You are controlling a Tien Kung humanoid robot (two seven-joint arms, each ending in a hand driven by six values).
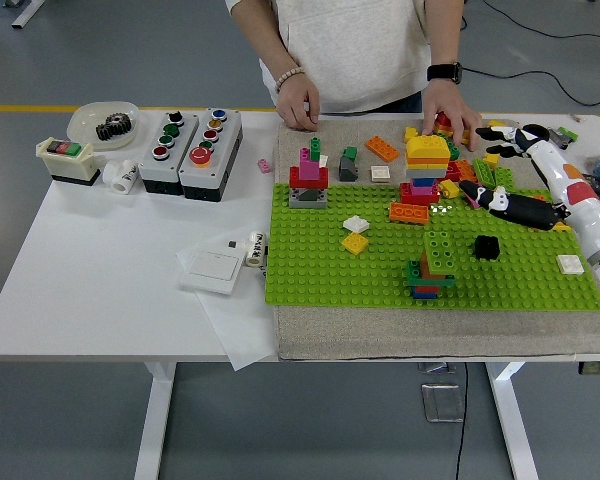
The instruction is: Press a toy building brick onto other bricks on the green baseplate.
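Centrally placed near the front edge of the green baseplate, the green brick sat on top of a small stack of bricks, its studs facing up and its long side running front to back. It appeared seated, though how firmly could not be told. Such a brick would probably be light, rigid and smooth-sided, so it should tolerate a firm push without damage but could slip from a loose pinch; the two long side walls offer the best hold, and pressure is best applied flat on the studded top, straight down, so the narrow stack does not tip. A black piece lay just beside it to the right. The right hand was raised over the baseplate's back right corner, well apart from the stack, fingers spread and holding nothing. Below it lay loose bricks, next to a yellow-topped tower. A red and pink tower stood towards the back left corner. At the desk's far edge a person's hand rested among the loose bricks, the other hand on the mat. The left arm was out of view.
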